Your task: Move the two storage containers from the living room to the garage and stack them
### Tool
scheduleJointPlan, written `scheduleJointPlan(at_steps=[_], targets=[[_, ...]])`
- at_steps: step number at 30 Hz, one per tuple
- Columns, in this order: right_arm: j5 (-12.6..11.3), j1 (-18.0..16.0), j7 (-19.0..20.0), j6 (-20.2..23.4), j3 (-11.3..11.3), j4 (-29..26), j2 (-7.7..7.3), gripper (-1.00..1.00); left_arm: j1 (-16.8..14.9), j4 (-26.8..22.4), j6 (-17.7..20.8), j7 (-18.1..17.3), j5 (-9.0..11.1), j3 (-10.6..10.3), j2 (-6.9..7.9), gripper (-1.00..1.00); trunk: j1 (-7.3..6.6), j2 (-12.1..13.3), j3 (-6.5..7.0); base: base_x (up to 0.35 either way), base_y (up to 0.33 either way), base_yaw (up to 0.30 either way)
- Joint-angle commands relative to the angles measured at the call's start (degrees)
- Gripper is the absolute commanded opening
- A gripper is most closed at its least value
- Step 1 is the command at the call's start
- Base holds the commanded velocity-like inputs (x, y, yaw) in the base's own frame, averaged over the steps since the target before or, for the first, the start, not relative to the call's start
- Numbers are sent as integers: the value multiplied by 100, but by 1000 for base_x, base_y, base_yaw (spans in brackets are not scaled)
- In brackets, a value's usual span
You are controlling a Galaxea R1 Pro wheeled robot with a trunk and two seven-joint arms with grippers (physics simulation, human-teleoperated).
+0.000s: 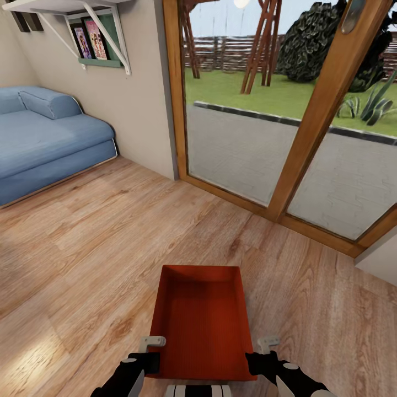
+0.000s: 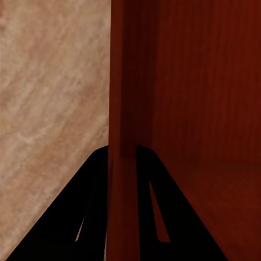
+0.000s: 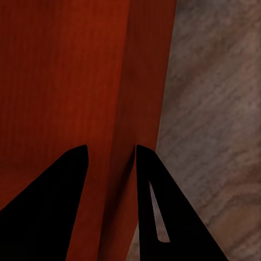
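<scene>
We see a blue sofa [image 1: 47,138] against the wall at the left, with a white bracketed shelf [image 1: 82,14] above it and framed pictures [image 1: 91,41] beneath that. Ahead, a wood-framed glass door [image 1: 286,110] looks onto grey paving [image 1: 248,149], lawn [image 1: 264,91] and a dark bush [image 1: 309,38].

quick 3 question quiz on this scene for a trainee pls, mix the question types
1. True or false: the storage container has items inside.
2. What does each end effector clamp? A) the container's side walls B) the sofa C) nothing
3. Fill in: the flooring under the container is light ____ planks.

Key:
1. False; its inside is bare.
2. A; the left end effector straddles one side wall and the right end effector the opposite one.
3. Wood; the wood floor marks the living room, not the garage.
</scene>
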Motion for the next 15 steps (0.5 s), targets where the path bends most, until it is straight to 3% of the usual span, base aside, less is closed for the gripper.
scheduleJointPlan(at_steps=[1, 6, 15], targets=[[48, -4, 248, -26, 9, 12, 1, -100, 2, 2, 32, -6, 12, -6, 0, -100, 0, -1, -4, 0, 0, 0], [48, -4, 250, -26, 9, 12, 2, -100, 2, 1, 33, -6, 12, -6, 2, -100, 0, -1, -4, 0, 0, 0], [48, -4, 247, -26, 9, 12, -2, -100, 2, -2, 28, 0, 4, 3, 29, -100, -198, 360, 157, 0, 0, 0]])
